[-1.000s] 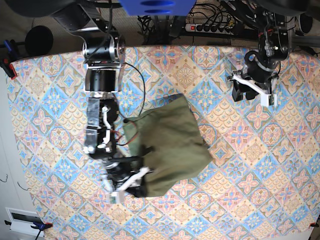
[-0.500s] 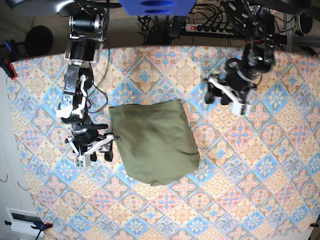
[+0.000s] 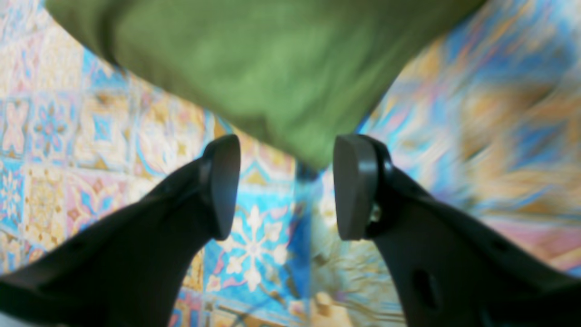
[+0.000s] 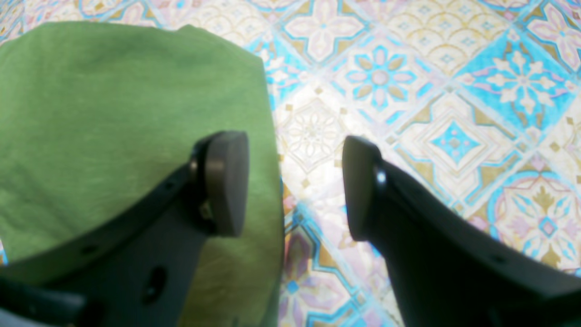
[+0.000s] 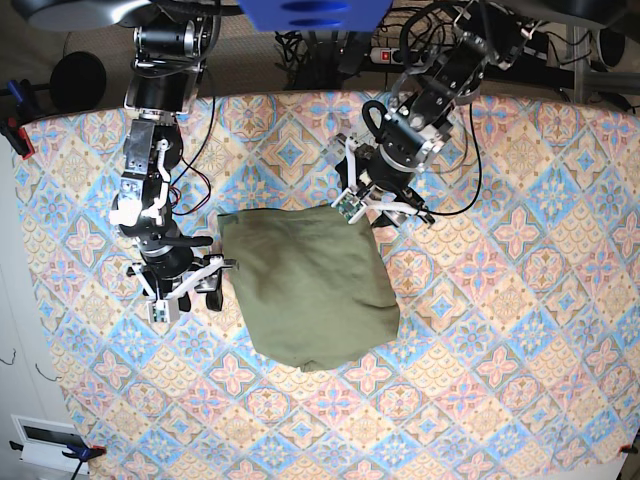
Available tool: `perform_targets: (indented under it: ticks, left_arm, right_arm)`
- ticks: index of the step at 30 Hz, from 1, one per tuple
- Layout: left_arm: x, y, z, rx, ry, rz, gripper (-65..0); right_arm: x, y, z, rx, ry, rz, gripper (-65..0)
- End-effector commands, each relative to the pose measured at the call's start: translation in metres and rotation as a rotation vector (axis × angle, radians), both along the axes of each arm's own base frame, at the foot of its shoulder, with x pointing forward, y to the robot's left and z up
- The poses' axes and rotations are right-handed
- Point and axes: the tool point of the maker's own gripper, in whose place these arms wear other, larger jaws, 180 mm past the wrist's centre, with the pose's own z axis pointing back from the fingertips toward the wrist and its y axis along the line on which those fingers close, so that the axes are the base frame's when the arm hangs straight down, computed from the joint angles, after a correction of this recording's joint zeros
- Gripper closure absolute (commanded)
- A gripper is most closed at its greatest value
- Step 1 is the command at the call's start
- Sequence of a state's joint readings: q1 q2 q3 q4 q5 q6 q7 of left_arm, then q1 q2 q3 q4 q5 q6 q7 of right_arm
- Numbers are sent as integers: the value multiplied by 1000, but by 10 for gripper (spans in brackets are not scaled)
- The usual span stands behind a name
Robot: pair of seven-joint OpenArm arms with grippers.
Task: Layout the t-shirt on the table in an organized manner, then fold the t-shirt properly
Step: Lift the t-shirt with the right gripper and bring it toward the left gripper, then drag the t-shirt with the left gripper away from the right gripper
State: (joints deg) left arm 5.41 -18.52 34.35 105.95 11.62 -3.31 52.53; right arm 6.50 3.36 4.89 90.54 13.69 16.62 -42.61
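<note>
— Patterned diamond tiles in blue, pink and cream are covering the whole desk (image 5: 520, 330), with cables and a power strip lying beyond its far edge. Where is the t-shirt sitting?

— The t-shirt (image 5: 305, 285) is lying near the middle of the desk, a little left of centre, already folded into a compact olive block. I am holding nothing: my left fingers (image 3: 286, 186) are standing apart over its far right corner, and my right fingers (image 4: 295, 186) are gaping just off its left edge, one pad over cloth, the other over bare tiles.

— Which step are you judging this to be?

— I am reading it as late folding, with the bundle released and both hands hovering beside it. The near edge is looking rounded and uneven, so the next move is probably calling for a pinch at a corner to square the block or fold it again.

— Which way is it pointing?

— Its long axis is running roughly far to near, leaning slightly rightward. I cannot tell which end is the collar.
</note>
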Motion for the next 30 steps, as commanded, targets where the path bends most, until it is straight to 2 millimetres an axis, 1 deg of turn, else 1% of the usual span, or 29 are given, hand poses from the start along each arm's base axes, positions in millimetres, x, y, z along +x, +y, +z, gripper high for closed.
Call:
perform_targets:
  ticks: [1, 3, 4, 5, 11, 15, 16, 18, 19, 21, 22, 23, 25, 27, 30]
  left_arm:
    - [12, -6, 10, 4, -52, -27, -324]
    - [14, -9, -1, 59, -44, -70, -324]
    - [19, -6, -5, 95, -50, -85, -324]
    - [21, -7, -8, 110, -49, -98, -324]
    - [40, -11, -12, 168, -65, -138, -320]
    - [38, -17, -18, 197, -51, -187, -316]
    - [39, -18, -18, 200, -51, -200, -302]
    - [38, -18, -19, 209, -42, -222, -226]
    - [39, -18, -18, 214, -44, -230, -172]
    - [39, -18, -18, 227, -39, -255, -44]
    - [40, -18, -16, 225, -44, -256, 0]
    - [43, -15, -10, 220, -57, -246, 0]
    - [48, 2, 1, 227, -83, -223, 0]
    - [50, 10, 8, 240, -103, -225, 0]
    - [52, 28, 20, 277, -135, -230, 0]
  right_arm:
    - [11, -1, 22, 6, -73, 1, -319]
    - [10, 0, 22, 6, -73, 2, -319]
    - [10, 0, 22, 6, -73, 2, -319]
    - [10, 0, 22, 6, -73, 2, -319]
    - [10, 0, 22, 6, -73, 2, -319]
    - [10, 0, 22, 6, -73, 2, -319]
    - [10, 0, 22, 6, -73, 2, -319]
    - [10, 0, 22, 6, -73, 2, -319]
    - [10, 0, 22, 6, -73, 2, -319]
    - [10, 0, 22, 6, -73, 2, -319]
    - [10, 0, 22, 6, -73, 2, -319]
    - [10, 0, 22, 6, -73, 2, -319]
    - [10, 0, 22, 6, -73, 2, -319]
    - [10, 0, 22, 6, -73, 2, -318]
    - [10, 0, 21, 7, -72, 2, -318]
